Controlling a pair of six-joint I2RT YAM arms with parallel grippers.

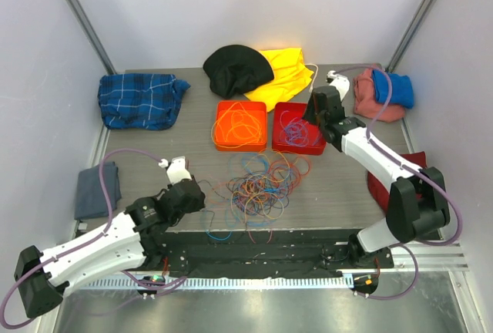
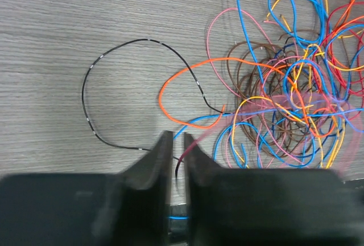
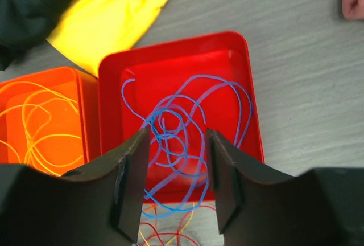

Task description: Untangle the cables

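The left gripper point(image 2: 177, 139) is open just a crack, low over the bench point(image 2: 57, 29), with a thin dark cable point(image 2: 177, 166) in the gap. The right gripper point(image 3: 177, 135) is open wide above the red tray point(image 3: 239, 40), where blue cables point(image 3: 165, 122) lie. The big pile of cables point(image 1: 262, 183) sits mid-bench.

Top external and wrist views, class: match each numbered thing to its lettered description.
1. orange tray
2. red tray
3. black cable
4. right gripper

a. open, above the red tray
b. holds blue cables
c. lone loop on the table beside the tangle
d. holds yellow-orange cables

Pairs: 1-d, 2-b, 3-c, 4-a
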